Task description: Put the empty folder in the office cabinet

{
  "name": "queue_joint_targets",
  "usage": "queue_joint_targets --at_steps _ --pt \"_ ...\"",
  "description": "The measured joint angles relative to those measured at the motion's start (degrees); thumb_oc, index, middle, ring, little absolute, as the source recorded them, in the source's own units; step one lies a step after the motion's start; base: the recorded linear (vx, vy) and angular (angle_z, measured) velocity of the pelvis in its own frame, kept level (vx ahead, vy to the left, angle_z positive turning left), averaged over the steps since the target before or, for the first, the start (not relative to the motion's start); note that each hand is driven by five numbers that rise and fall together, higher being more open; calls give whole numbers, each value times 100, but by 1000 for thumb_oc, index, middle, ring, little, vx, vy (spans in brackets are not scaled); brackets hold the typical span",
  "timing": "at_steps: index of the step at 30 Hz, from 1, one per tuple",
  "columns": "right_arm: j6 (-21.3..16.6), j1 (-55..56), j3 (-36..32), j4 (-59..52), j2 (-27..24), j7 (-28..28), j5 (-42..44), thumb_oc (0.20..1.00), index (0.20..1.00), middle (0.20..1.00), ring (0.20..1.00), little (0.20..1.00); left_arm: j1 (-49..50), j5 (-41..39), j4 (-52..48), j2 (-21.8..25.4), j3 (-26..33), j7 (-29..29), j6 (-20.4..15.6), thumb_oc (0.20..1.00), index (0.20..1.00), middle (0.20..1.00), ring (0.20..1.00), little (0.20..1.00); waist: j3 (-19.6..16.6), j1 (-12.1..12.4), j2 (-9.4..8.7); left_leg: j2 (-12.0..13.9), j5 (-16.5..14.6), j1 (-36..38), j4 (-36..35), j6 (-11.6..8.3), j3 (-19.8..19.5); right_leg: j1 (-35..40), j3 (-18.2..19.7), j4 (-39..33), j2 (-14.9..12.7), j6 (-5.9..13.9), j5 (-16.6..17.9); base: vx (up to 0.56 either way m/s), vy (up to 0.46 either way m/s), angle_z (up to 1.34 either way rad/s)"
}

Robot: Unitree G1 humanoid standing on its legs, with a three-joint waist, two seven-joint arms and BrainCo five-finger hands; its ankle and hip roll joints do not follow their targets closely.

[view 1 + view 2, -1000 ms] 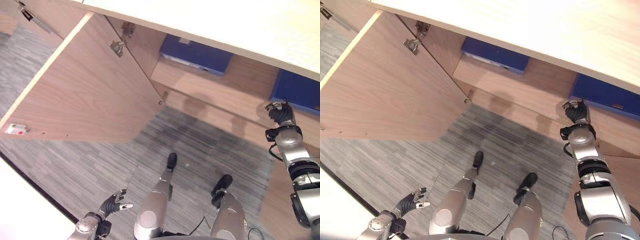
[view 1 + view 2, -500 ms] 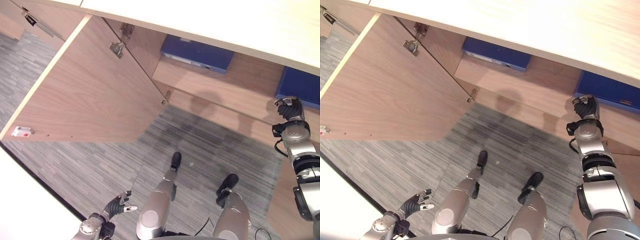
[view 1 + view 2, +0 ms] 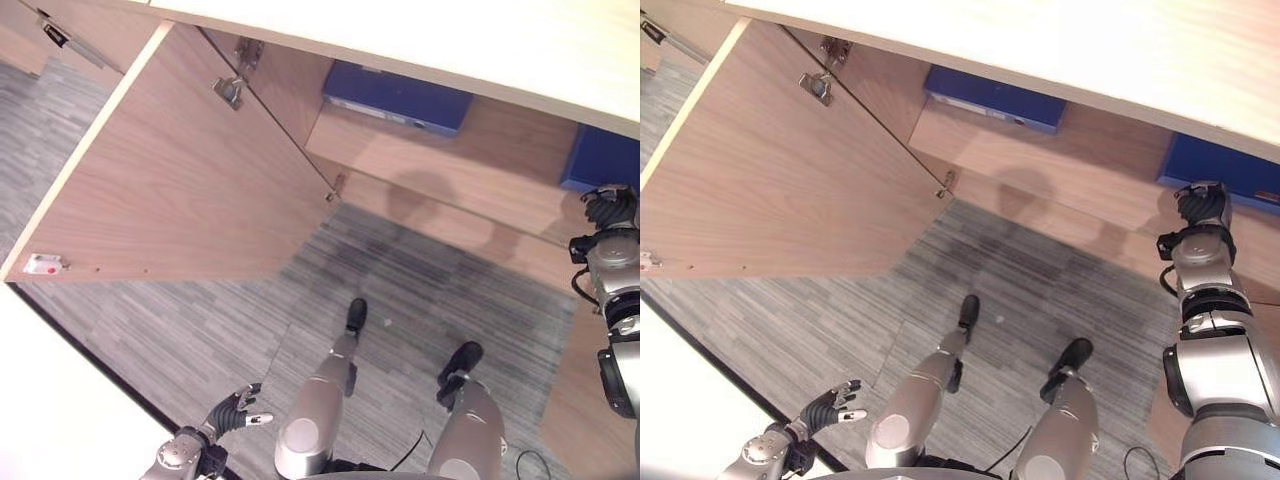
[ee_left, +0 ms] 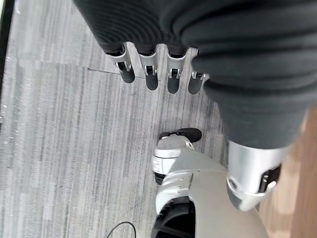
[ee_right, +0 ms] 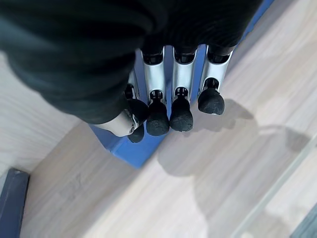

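Inside the open office cabinet, a blue folder (image 3: 605, 155) lies flat on the wooden shelf (image 3: 470, 170) at the right. My right hand (image 3: 605, 208) is raised just in front of this folder's near edge, fingers curled. In the right wrist view the curled fingers (image 5: 163, 109) hover over the folder's corner (image 5: 124, 146) and cast a shadow on the shelf; nothing shows between them and the thumb. My left hand (image 3: 232, 410) hangs low at the left over the carpet, fingers (image 4: 148, 74) relaxed and empty.
A second blue folder (image 3: 400, 97) lies further left and deeper on the shelf. The cabinet's left door (image 3: 170, 190) stands swung wide open over the grey carpet (image 3: 200, 320). The cabinet's light top (image 3: 450, 40) overhangs the shelf.
My right hand has moved to the right along the shelf, staying curled in front of the right folder. The view has shifted slightly. The left hand has barely moved.
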Motion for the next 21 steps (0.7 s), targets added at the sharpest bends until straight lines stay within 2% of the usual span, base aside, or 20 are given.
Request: queue_joint_targets --at_steps 5,13,19,20,21 --pt "116 -9 204 8 -52 3 -1 200 200 200 200 200 -35 0 -19 15 -9 6 -19 1000 1000 1000 1000 1000 83 -21 88 -44 1 -53 20 0 7 -86 15 102 -70 9 -40 -7 2 3" --pt "129 -542 250 397 -224 -4 0 200 200 200 200 200 -48 -70 -727 322 -222 -2 -60 1000 1000 1000 1000 1000 81 105 92 -118 66 -291 18 19 76 -514 158 383 -199 19 -118 -4 5 -2" --pt "126 -836 451 417 -299 -71 0 200 200 200 200 200 -87 -247 -1003 354 -229 -2 -61 1000 1000 1000 1000 1000 80 108 94 -174 90 -419 21 25 75 -715 184 526 -287 61 -199 54 -29 2" --pt "117 -917 500 478 -313 -71 1 200 200 200 200 200 -88 -262 -1116 390 -236 -2 -53 1000 1000 1000 1000 1000 80 87 94 -177 80 -419 -11 27 65 -741 175 582 -319 121 -271 14 -15 7" --pt "125 -1090 611 602 -381 -65 0 200 200 200 200 200 -99 -384 -1192 486 -236 -5 -74 1000 1000 1000 1000 1000 78 96 96 -195 160 -434 -91 15 41 -815 186 621 -340 108 -304 21 -23 9"
